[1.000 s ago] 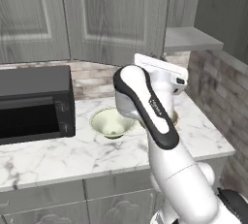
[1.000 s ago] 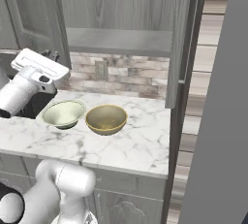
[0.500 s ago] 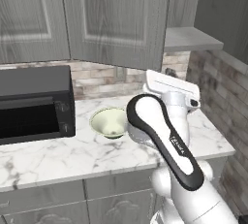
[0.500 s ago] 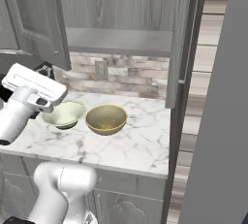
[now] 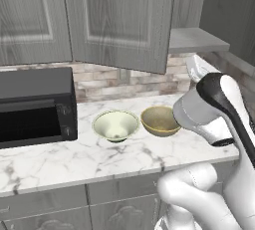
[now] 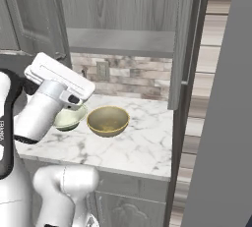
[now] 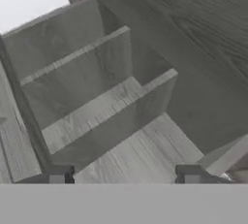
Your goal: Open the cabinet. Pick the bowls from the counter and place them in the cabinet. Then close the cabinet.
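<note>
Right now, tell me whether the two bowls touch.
Apart. The left base view shows a strip of counter between the cream bowl and the tan bowl.

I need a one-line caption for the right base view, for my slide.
Cabinet doors open, two bowls on the marble counter.

Black microwave (image 5: 35,105) at left (door shut); brick backsplash (image 6: 129,76).

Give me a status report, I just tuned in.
Jaws open, holding nothing, aimed into the cabinet. Cabinet doors open. Cream bowl and tan bowl both on the counter. Nothing in the way.
</note>
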Controlling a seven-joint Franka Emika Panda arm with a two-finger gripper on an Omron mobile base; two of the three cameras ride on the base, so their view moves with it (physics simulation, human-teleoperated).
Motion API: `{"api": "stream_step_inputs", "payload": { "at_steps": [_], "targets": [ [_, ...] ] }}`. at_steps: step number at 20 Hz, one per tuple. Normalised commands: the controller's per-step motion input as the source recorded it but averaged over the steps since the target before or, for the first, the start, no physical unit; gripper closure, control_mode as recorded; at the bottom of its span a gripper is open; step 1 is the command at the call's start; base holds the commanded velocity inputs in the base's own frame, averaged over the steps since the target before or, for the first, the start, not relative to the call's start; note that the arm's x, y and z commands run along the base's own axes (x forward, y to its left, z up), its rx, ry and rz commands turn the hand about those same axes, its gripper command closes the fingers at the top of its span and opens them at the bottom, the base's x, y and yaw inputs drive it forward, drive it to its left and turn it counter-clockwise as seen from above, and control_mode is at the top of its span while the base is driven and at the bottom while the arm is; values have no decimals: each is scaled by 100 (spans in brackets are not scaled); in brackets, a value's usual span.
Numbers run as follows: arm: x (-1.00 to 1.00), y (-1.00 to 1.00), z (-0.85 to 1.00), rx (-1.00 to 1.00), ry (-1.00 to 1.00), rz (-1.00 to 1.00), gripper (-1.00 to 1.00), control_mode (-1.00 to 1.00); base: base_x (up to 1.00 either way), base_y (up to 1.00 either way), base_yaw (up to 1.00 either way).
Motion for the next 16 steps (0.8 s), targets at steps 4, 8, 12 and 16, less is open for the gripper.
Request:
{"api": "stream_step_inputs", "payload": {
  "at_steps": [4,8,12,16],
  "targets": [
    [3,-4,14,30,22,35,-100,-100,0,0,0],
    [4,-8,24,30,17,35,-100,-100,0,0,0],
    [4,-11,24,28,11,34,-100,-100,0,0,0],
    [8,-13,5,18,2,27,-100,-100,0,0,0]
  ]
}}
